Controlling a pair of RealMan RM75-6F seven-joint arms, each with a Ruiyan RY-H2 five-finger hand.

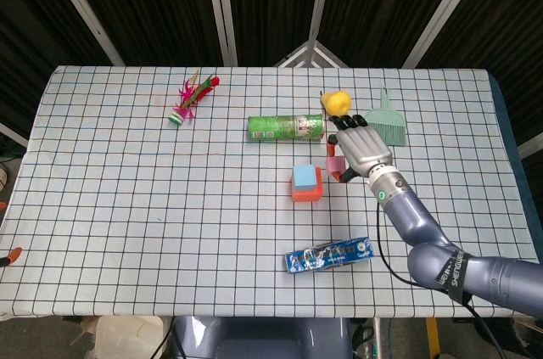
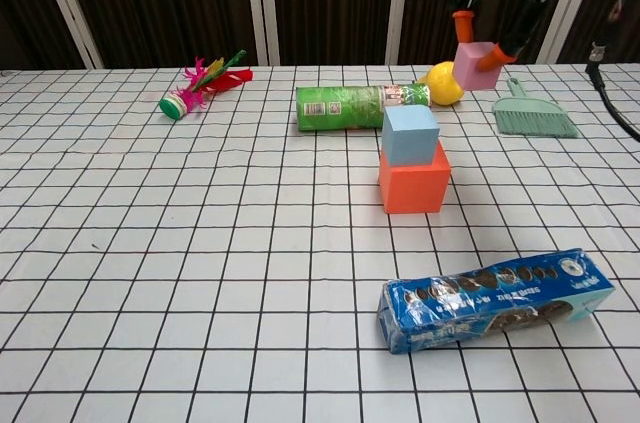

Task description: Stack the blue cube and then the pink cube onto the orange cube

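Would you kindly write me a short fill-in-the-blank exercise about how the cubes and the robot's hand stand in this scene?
1. The blue cube sits directly on top of the ______ cube.
2. The right hand holds the ______ cube in the air, not yet on the stack.
3. The green can lies on its ______ behind the stack.
4. The yellow pear rests just left of the green ______.

Missing words: orange; pink; side; brush
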